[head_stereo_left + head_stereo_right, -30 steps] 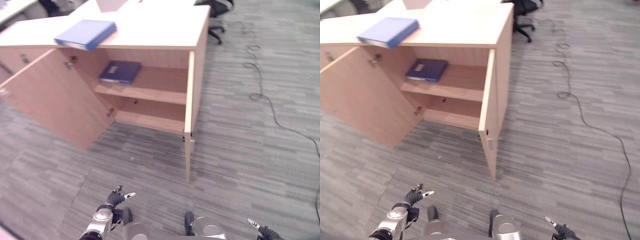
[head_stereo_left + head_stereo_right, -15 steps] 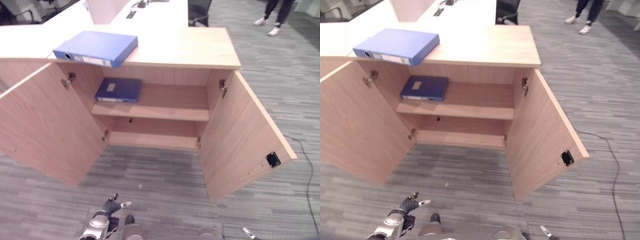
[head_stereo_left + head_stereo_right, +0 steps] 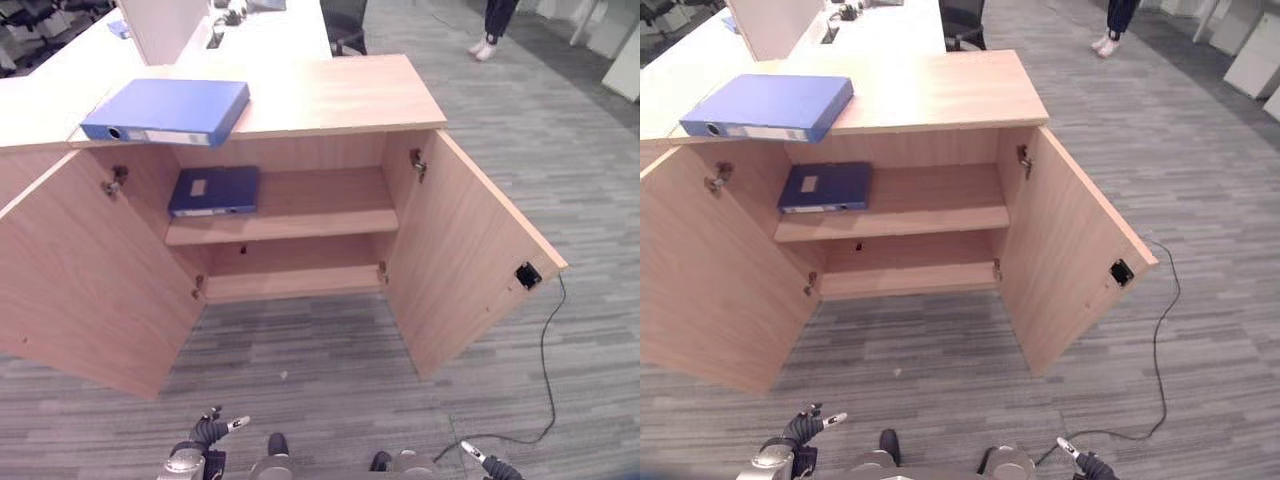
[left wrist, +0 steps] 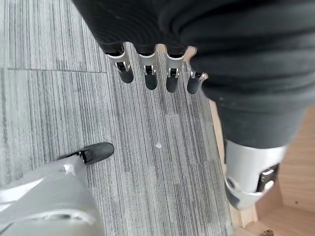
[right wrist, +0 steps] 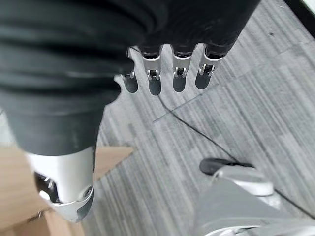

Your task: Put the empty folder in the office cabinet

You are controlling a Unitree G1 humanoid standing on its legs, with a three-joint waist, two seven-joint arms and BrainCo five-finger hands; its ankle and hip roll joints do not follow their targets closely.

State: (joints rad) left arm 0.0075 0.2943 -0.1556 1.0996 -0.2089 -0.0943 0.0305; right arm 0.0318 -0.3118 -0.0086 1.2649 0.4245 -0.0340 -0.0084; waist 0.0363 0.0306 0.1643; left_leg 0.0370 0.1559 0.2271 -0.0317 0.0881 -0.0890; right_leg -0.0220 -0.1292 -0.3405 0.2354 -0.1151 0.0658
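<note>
A blue folder (image 3: 167, 110) lies flat on top of the wooden office cabinet (image 3: 330, 95), near its left end. A darker blue folder (image 3: 214, 190) rests on the cabinet's upper shelf (image 3: 310, 215), at the left. Both cabinet doors stand wide open. My left hand (image 3: 208, 434) hangs low over the carpet in front of the cabinet, fingers (image 4: 147, 76) straight and holding nothing. My right hand (image 3: 1083, 462) hangs low at the lower right, its fingers (image 5: 179, 73) also straight and empty.
The left door (image 3: 85, 280) and the right door (image 3: 470, 250) swing out over the grey carpet. A desk with a white divider (image 3: 155, 25) stands behind the cabinet. A person's feet (image 3: 485, 48) show at the far back, beside an office chair (image 3: 345, 20).
The whole view has shifted as the camera moved to face the cabinet more squarely. Both hands stay low and open. The folders have not moved.
</note>
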